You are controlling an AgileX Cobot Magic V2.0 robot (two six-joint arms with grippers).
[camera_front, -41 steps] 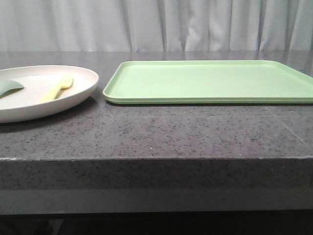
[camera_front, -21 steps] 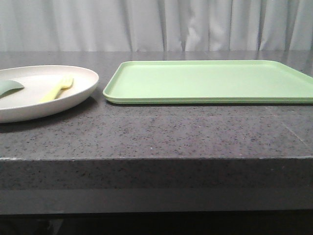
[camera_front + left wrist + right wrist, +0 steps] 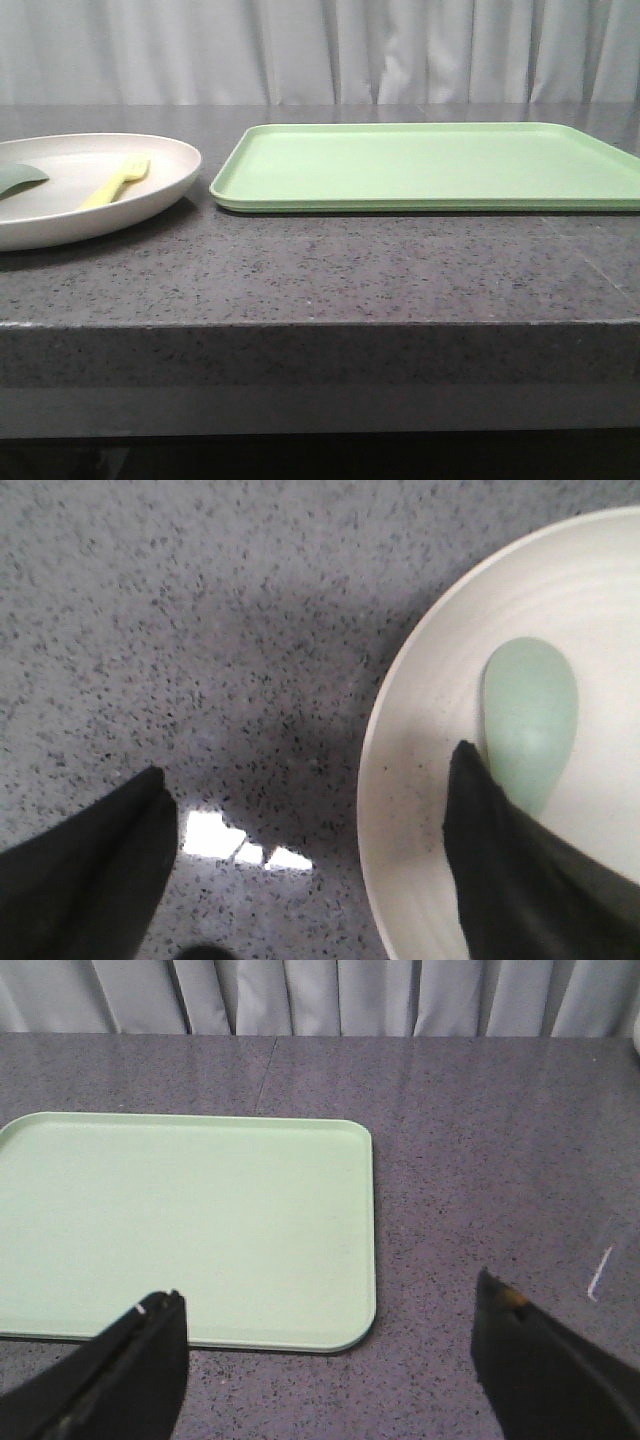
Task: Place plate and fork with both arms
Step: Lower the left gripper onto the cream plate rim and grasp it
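From my right wrist I see my right gripper [image 3: 325,1360] with its two dark fingers [image 3: 120,1375] spread wide apart, holding nothing, above the speckled grey countertop [image 3: 480,1160], with the light-green tray [image 3: 180,1225] lying flat near them and a pale curtain [image 3: 320,995] behind the counter.

The bench [image 3: 320,270] was viewed low from its near edge; the plate [image 3: 150,190] and tray [image 3: 420,165] were shared with close wrist views.
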